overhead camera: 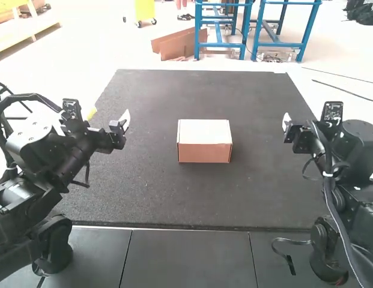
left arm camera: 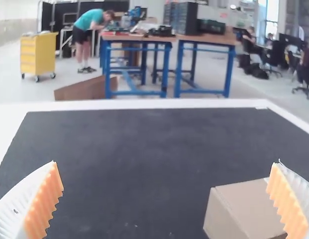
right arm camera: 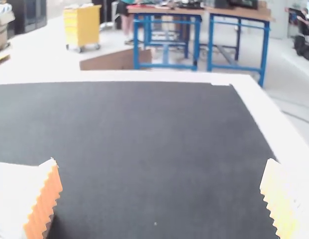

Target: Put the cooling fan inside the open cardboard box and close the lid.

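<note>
A small, plain brown cardboard box (overhead camera: 204,141) sits upright at the middle of the dark bench (overhead camera: 174,192), lid closed flat on top, its long side facing the near edge

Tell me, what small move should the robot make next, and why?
Probably just keep drawing both arms back: the cardboard box sits on the mat with its lid already flat shut, and the left fingers and right fingers are spread open at either side, apart from it.
</note>
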You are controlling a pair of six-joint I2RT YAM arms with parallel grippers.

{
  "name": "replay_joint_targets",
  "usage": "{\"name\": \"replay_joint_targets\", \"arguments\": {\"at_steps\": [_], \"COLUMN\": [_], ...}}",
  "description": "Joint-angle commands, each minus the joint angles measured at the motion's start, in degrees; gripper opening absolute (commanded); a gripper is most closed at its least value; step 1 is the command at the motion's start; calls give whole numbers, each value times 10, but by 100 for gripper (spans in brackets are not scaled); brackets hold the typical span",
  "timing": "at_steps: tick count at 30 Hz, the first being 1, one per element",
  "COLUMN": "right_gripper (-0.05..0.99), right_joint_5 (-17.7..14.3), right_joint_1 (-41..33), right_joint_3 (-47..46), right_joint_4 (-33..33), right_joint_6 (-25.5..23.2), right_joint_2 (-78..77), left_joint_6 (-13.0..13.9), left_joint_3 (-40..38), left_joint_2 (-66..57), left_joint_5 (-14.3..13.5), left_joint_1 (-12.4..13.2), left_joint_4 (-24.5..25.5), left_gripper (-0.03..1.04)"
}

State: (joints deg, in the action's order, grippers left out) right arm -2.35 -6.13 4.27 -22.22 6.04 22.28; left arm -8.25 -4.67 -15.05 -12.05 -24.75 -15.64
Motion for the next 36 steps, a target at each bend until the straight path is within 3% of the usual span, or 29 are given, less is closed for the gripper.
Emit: {"name": "replay_joint_targets", "arguments": {"at_steps": [1, 6, 10, 16, 23, 25, 29, 36], "right_gripper": [92, 92, 92, 92, 92, 92, 92, 92], "right_joint_5": [12, 26, 45, 47, 45, 45, 38, 9], "right_joint_1": [5, 2, 2, 16, 19, 19, 19, 19], "right_joint_3": [-14, -43, -43, -43, -44, -43, -44, -44], "right_joint_4": [5, 49, 162, 191, 186, 184, 185, 206], "right_joint_6": [9, 9, 9, 5, 4, 1, -7, -18], "right_joint_2": [-47, -136, -224, -223, -224, -224, -224, -224], "left_joint_6": [-5, -5, -6, -9, -7, 1, 7, 10], "left_joint_3": [15, 46, 48, 48, 48, 48, 48, 48], "left_joint_2": [42, 136, 146, 149, 149, 149, 150, 150], "left_joint_5": [-5, -23, -45, -39, 21, 22, 21, 21], "left_joint_1": [1, 3, 24, 103, 187, 201, 211, 207], "left_joint_4": [10, 63, 95, 128, 141, 142, 147, 161], "left_gripper": [97, 97, 97, 97, 97, 97, 97, 97]}}
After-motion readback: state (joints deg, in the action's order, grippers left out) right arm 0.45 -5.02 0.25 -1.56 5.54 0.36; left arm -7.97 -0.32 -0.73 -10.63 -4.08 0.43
